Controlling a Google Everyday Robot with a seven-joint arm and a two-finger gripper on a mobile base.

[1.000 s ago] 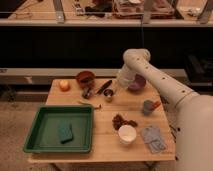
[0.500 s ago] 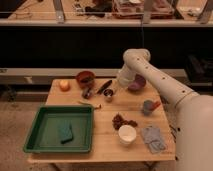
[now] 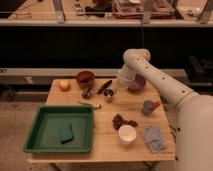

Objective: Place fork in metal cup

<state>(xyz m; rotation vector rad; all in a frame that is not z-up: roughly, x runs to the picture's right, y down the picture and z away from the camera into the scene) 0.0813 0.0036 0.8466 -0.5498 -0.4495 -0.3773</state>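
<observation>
Lying flat on the wooden table [image 3: 107, 140], the fork [image 3: 89, 104] sits just off the green tray's [image 3: 35, 142] far right corner, apart from the metal cup [image 3: 108, 94]. Cup stands upright between a black-handled utensil [image 3: 104, 87] and a purple bowl [image 3: 137, 83]. Gripper [image 3: 120, 86] hangs just right of the cup, above the tabletop; grip state: cannot tell. White bowl [image 3: 127, 134] near front edge, orange [image 3: 64, 85] at far left.

We see the metal cup [image 3: 108, 93], small, shiny and upright with a dark inside, on the bench toward its far edge. The thin dark fork [image 3: 89, 104] lies flat nearer us, left of the cup. The gripper [image 3: 121, 84] hangs just right of the cup
</observation>
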